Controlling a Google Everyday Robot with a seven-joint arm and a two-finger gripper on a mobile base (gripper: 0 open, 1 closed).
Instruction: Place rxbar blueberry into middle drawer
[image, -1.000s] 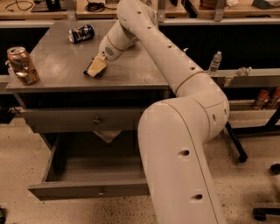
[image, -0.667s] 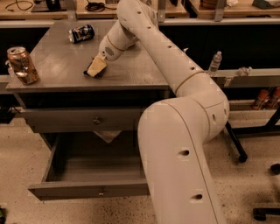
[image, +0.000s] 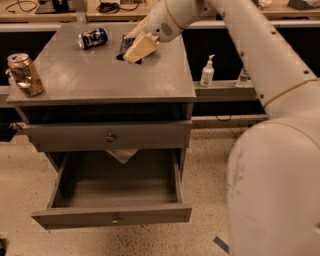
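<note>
The rxbar blueberry (image: 123, 48) is held in the air above the grey counter (image: 100, 77), near the back edge and a bit right of the middle. I see only a dark strip of it, because the hand's fingers are closed around it. The hand is pale yellow and points down and to the left. It is at the end of the big white arm (image: 260, 40), which comes in from the right. The hand is closed, and it has hold of the bar.

A blue crushed can (image: 92, 37) lies on its side just left of the bar, not touching it. A brown can (image: 25, 75) stands at the left edge of the counter, well apart from both.

Under the counter the top drawer (image: 65, 136) is shut. Below it the middle drawer (image: 75, 219) is pulled out toward me, and I can look down on its grey floor. Its front has one small round knob (image: 115, 219) in the middle.

A white pump bottle (image: 207, 72) stands on a low ledge (image: 225, 90) to the right of the counter
</note>
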